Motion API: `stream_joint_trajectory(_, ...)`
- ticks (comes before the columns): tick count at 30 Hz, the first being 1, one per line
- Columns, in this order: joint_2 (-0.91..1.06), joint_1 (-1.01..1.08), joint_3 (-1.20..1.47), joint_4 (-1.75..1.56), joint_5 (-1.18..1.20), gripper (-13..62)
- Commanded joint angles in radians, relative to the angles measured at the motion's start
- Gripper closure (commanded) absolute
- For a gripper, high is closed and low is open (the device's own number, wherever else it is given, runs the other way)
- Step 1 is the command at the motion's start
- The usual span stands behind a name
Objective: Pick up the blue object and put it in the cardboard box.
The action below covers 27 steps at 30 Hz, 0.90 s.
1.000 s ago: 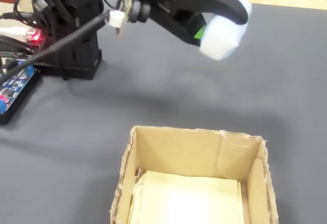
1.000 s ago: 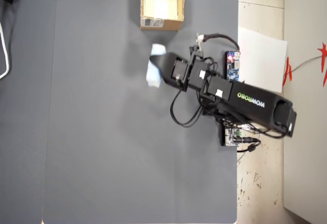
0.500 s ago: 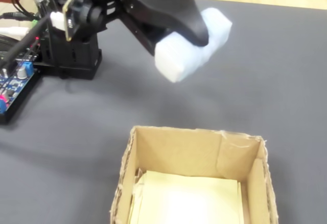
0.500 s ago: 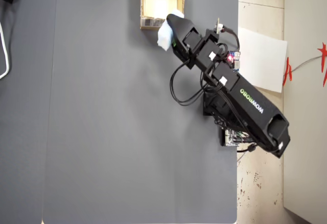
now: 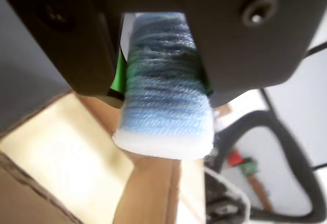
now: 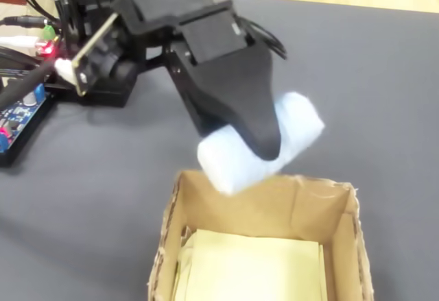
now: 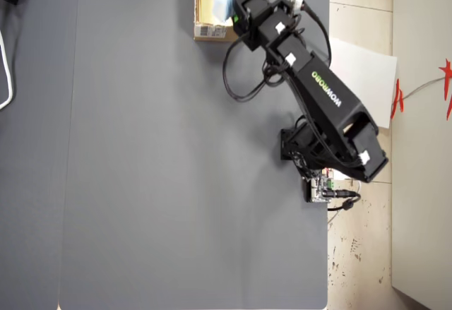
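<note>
My gripper (image 6: pixel 264 151) pinches the blue roll (image 6: pixel 298 126), held over the box's (image 6: pixel 346 208) far rim in the fixed view. Transport nearly done; next I'd move fwd over the opening, then release.

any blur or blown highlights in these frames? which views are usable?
Wrist view: the blue object in the gripper is soft and close, and the cardboard box interior is overexposed. Fixed view: motion blur on the roll; box edges are fairly sharp. Overhead view: even light, sharp, but the box is cropped at the top.
</note>
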Motion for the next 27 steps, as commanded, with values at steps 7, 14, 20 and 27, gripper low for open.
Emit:
stream_joint_trajectory(7,-0.092,0.049,-0.195,0.081,0.034,28.0)
stream_joint_trajectory(14,-0.094,0.049,-0.186,0.123,0.051,20.2)
stream_joint_trajectory(20,-0.092,0.044,-0.189,0.121,0.061,18.6)
stream_joint_trajectory(27,0.08,-0.101,-0.107,0.035,0.146,15.2)
